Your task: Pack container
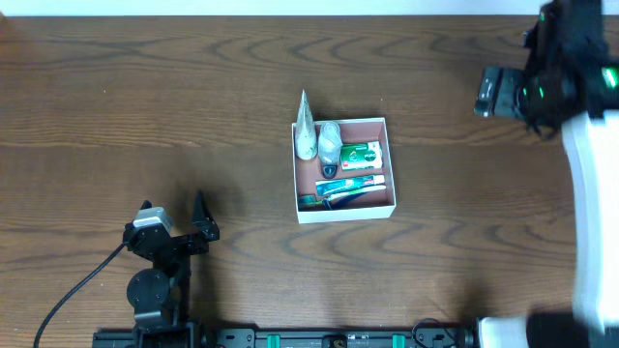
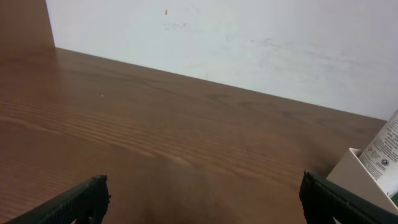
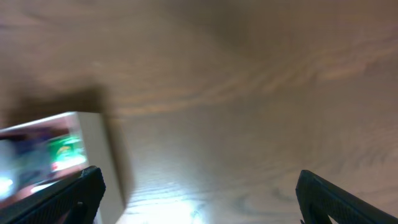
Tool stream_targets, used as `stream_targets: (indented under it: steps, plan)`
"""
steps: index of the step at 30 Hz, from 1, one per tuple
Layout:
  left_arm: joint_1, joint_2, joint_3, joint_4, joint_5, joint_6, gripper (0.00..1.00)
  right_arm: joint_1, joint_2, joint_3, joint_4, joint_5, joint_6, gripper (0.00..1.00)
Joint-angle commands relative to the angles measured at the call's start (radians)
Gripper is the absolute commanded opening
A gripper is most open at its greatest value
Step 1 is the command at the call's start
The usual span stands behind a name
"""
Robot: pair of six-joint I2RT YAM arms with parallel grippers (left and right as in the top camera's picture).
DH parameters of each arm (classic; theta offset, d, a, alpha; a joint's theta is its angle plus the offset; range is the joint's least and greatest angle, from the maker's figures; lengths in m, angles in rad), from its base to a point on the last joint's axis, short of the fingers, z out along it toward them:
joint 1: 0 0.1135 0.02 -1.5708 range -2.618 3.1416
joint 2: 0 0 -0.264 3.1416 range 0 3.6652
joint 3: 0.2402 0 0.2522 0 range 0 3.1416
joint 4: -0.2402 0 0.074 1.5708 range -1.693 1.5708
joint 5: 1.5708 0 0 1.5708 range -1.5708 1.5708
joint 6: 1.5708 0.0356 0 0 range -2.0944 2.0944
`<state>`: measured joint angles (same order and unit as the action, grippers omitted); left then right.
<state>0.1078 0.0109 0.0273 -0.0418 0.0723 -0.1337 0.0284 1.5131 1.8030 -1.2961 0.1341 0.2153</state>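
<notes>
The container (image 1: 346, 213) is a small square box with white walls and a pinkish inside, at the table's middle. It holds a white tube (image 1: 306, 130) that sticks out over the far-left wall, a green packet (image 1: 360, 155) and a toothbrush pack (image 1: 350, 187). My left gripper (image 1: 174, 211) is open and empty near the front left, well apart from the box. In the left wrist view (image 2: 203, 186) the box corner (image 2: 351, 171) and the tube (image 2: 385, 149) show at the right edge. My right gripper (image 1: 498, 94) is raised at the far right, open and empty (image 3: 200, 180). The right wrist view is blurred, with the box (image 3: 93, 140) at its left.
The brown wooden table (image 1: 145, 87) spreads around the box. A white wall (image 2: 249, 43) stands beyond the table's far edge. A black cable (image 1: 73, 290) runs from the left gripper's wrist camera toward the front left.
</notes>
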Motion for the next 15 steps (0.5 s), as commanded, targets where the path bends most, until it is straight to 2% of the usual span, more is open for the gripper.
stream_targets:
  steps: [1, 5, 15]
  plan:
    - [0.005, -0.007, -0.023, -0.022, 0.022, -0.005, 0.98, 0.052, -0.175, -0.132, 0.063, 0.058, -0.034, 0.99]
    - [0.005, -0.007, -0.023, -0.022, 0.022, -0.005, 0.98, 0.063, -0.406, -0.397, 0.312, 0.04, -0.034, 0.99]
    - [0.005, -0.007, -0.023, -0.022, 0.022, -0.005, 0.98, 0.062, -0.938, -1.187, 1.226, -0.084, -0.056, 0.99]
